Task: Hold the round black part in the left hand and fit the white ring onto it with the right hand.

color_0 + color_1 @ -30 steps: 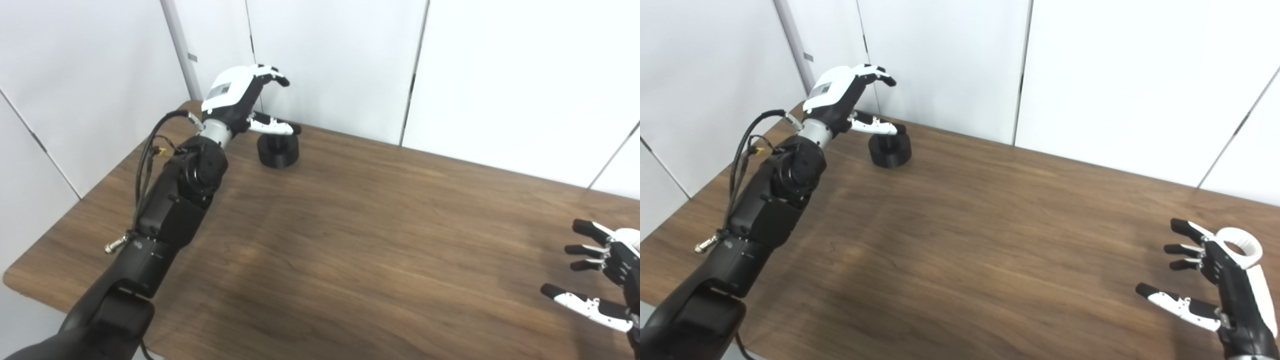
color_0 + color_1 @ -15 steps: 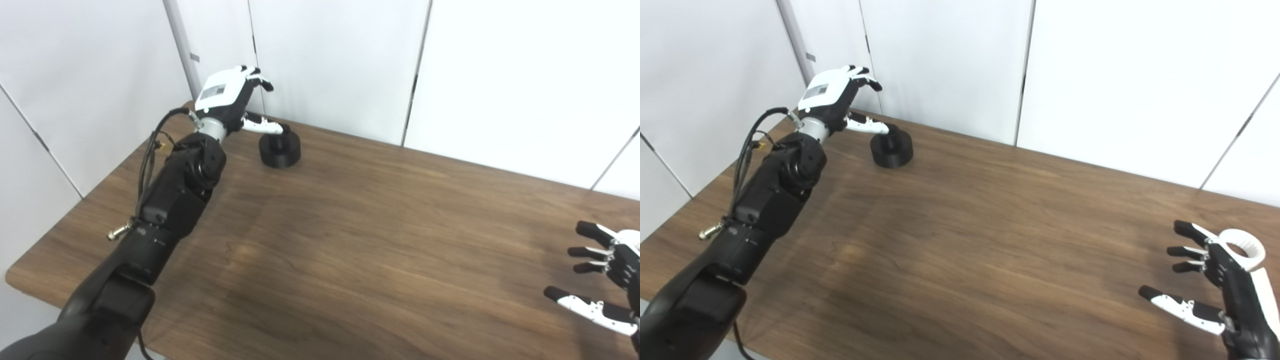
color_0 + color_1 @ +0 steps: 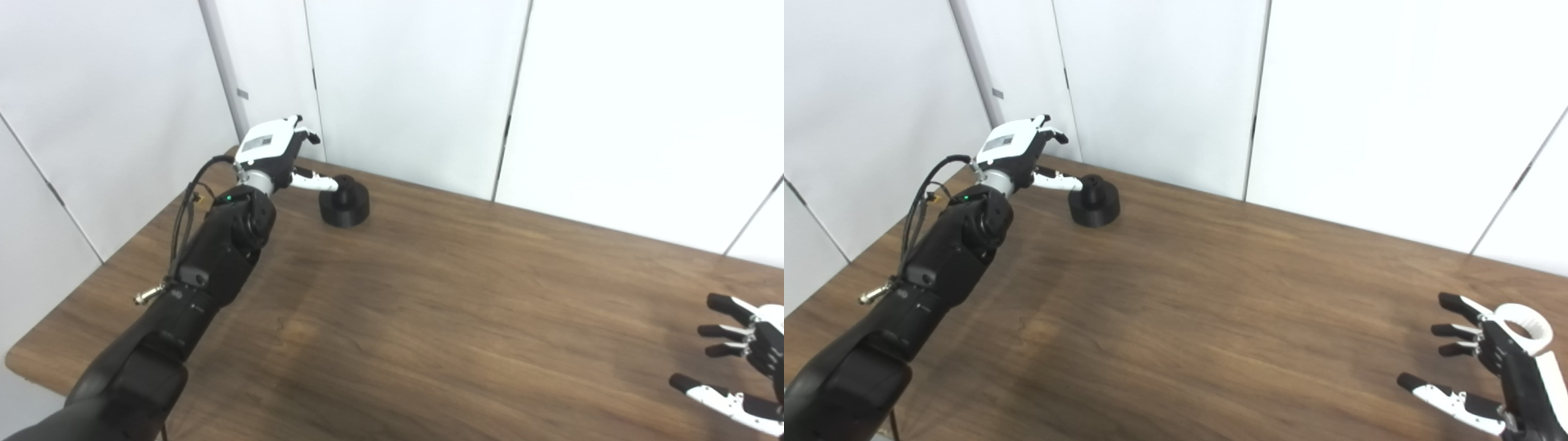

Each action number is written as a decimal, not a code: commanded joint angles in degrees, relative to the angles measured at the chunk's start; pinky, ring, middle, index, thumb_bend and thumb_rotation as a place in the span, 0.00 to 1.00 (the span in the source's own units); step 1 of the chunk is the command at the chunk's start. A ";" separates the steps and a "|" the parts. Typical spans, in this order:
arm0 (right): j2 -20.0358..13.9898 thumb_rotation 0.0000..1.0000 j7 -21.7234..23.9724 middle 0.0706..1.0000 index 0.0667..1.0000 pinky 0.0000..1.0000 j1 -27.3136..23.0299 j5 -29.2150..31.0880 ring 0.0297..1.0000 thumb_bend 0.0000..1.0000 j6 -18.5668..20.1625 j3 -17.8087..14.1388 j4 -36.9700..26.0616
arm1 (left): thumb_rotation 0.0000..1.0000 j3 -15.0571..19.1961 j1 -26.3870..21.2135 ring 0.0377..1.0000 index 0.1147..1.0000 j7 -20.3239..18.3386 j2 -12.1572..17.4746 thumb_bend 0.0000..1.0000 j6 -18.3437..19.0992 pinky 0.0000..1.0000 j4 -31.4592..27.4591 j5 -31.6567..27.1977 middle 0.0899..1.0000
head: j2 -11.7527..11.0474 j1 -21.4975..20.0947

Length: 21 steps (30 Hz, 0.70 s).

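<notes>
In the left eye view, the left hand (image 3: 272, 150) is stretched to the far left corner of the brown wood-grain table (image 3: 441, 288), its fingers spread and holding nothing, the thumb lying just beside the raised hub of the round black plastic part (image 3: 344, 205), which stands upright on its wider base near the white panel wall (image 3: 404, 79). From this angle it is hard to say whether the thumb touches the hub or only passes in front of it. To take the part well, the hand should come down so that fingers and thumb close on opposite sides of the wide base, leaving the hub free for the ring, and grip squarely so the part does not skid toward the wall. The right hand (image 3: 744, 367) shows only partly at the right edge, fingers apart. In the right eye view, the right hand (image 3: 1497, 373) is seen more fully, open and empty near the table's near right corner, with the white plastic ring (image 3: 1524, 318) lying flat just behind its fingers; it is not grasped. Ring and black part are well apart, with only bare tabletop between them, so nothing blocks the way; the close wall behind the black part leaves the left hand little room, and the loose cable (image 3: 922, 196) on the left forearm hangs clear of the table.
</notes>
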 commanded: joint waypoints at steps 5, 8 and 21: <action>-0.44 0.00 -0.20 0.80 0.76 0.56 -1.11 0.86 0.66 0.69 0.01 -0.51 -2.38 | 0.60 -0.93 -4.14 1.00 0.75 0.66 2.44 1.00 0.04 1.00 2.55 0.30 1.00 | 0.21 -0.19; -0.48 0.00 -0.20 0.79 0.77 0.55 -0.94 0.87 0.66 0.69 0.32 -0.56 -2.69 | 0.62 -1.55 -4.25 1.00 0.75 -0.25 2.32 1.00 0.86 1.00 3.26 0.16 1.00 | 0.31 -0.28; -0.62 0.00 -0.07 0.80 0.77 0.57 -0.52 0.95 0.67 0.69 1.24 -0.57 -3.61 | 0.63 -3.26 -4.35 1.00 0.76 -0.95 1.07 1.00 0.50 1.00 5.73 -1.43 1.00 | 0.75 -0.62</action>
